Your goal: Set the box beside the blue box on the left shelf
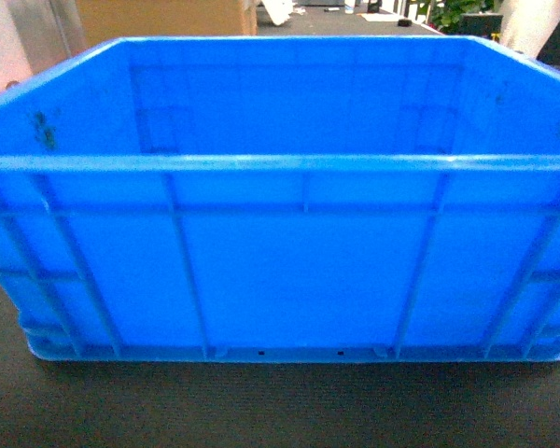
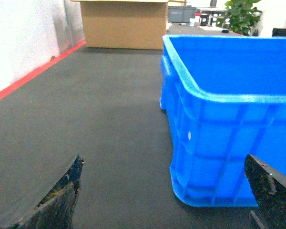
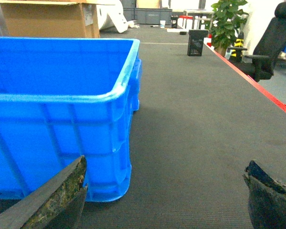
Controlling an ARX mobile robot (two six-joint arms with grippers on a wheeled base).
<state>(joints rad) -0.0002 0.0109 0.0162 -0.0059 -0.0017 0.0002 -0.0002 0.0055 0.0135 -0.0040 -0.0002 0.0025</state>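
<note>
The blue crate (image 1: 289, 271) sits upright on the dark ribbed carpet (image 1: 261, 411), open top up, and fills most of the head view with its long ribbed wall. Neither gripper touches it.

The left gripper (image 2: 167, 191) hangs low over the carpet with its jaws spread wide and nothing between them. Its left finger (image 2: 57, 198) is over bare floor; its right finger (image 2: 271, 191) lies in front of the crate's near wall, and whether it touches cannot be told. The crate's rounded near-left corner stands just ahead, between the two fingers and towards the right one. Farther ahead and left of this gripper stands a cardboard box (image 2: 124, 24) against a white wall with a red floor strip (image 2: 33, 74).

The right gripper (image 3: 164, 191) is likewise wide apart and empty. Its left finger (image 3: 52, 198) overlaps the crate's near-right corner at the base; its right finger (image 3: 271, 200) is over open carpet. Well ahead and to its right are a small black bin (image 3: 196, 43), a potted plant (image 3: 226, 21) and a black office chair (image 3: 271, 43).
</note>
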